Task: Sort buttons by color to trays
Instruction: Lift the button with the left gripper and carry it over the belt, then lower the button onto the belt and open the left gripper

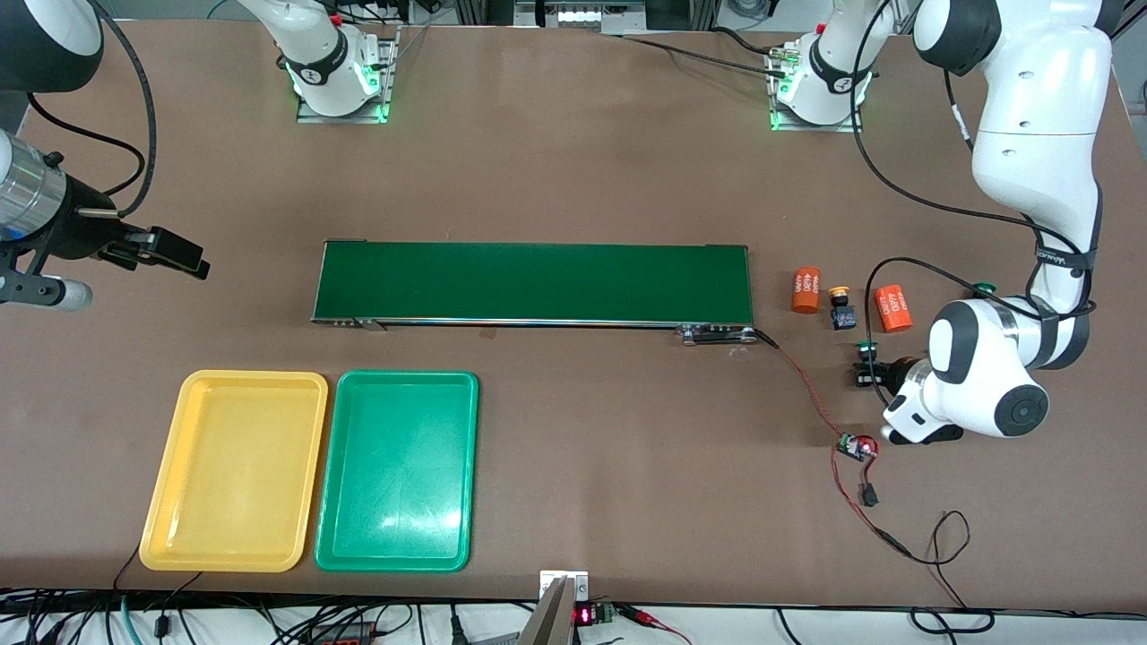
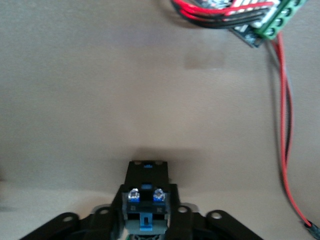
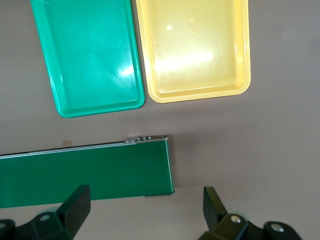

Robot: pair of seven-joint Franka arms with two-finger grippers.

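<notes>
Nearest the camera, at the lower left of the front view, the yellow tray [image 1: 235,471] and the green tray [image 1: 396,471] lay side by side, a narrow gap between them, both holding nothing. At the lower right, the left gripper [image 1: 867,374] was low at the table with its fingers [image 2: 182,220] clamped on a green button [image 1: 865,351]; in the left wrist view the button's black-and-blue body [image 2: 145,197] sat squarely between them. The left arm folded down from its base at the upper right, elbow bent, wrist lying nearly level. The coming move likely turns on this: the green tray lay well apart from the held button, across the frame toward the lower left. Higher up, a yellow button [image 1: 840,306] stood between two orange cylinders [image 1: 806,288], just beside the end of the conveyor belt [image 1: 534,282]. At the left edge, the right gripper [image 1: 170,253] waited in the air, jaws apart.
</notes>
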